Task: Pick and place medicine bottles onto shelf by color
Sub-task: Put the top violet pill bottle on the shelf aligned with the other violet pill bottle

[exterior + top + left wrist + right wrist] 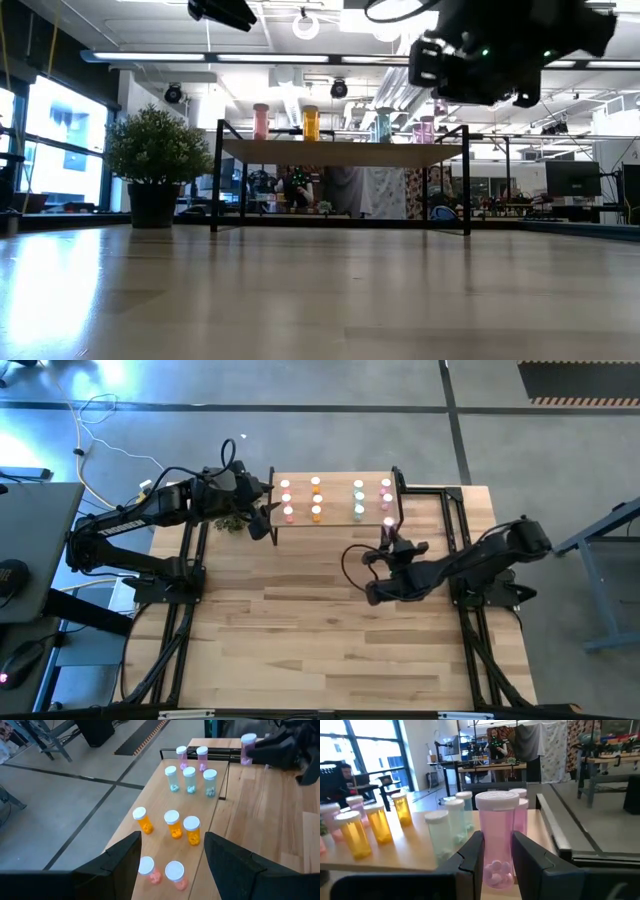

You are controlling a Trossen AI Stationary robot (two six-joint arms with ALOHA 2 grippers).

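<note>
Shelving looks nearly finished: the shelf [335,520] already carries bottles grouped by colour, three reddish ones [287,498] at its left end, then three orange bottles [173,824], three pale green bottles [189,779], and two pink bottles [191,757] at the right end. The last pink bottle [496,837] is pinched between the fingers of the right gripper [388,540], which hangs just beside the shelf's right front corner, near the pink pair. By my reading, only this one remains to be set down (no loose bottle shows on the table [330,630]).

The left gripper [262,520] waits over the shelf's left end, its fingers spread apart and holding nothing; the left wrist view looks down between them at the reddish and orange rows.

The right wrist view shows the grip itself, with small pills in the bottom of the held bottle. The low view shows the shelf top raised on black legs with bottles standing upright, and a potted plant [153,165] to one side, which the high view barely reveals.
</note>
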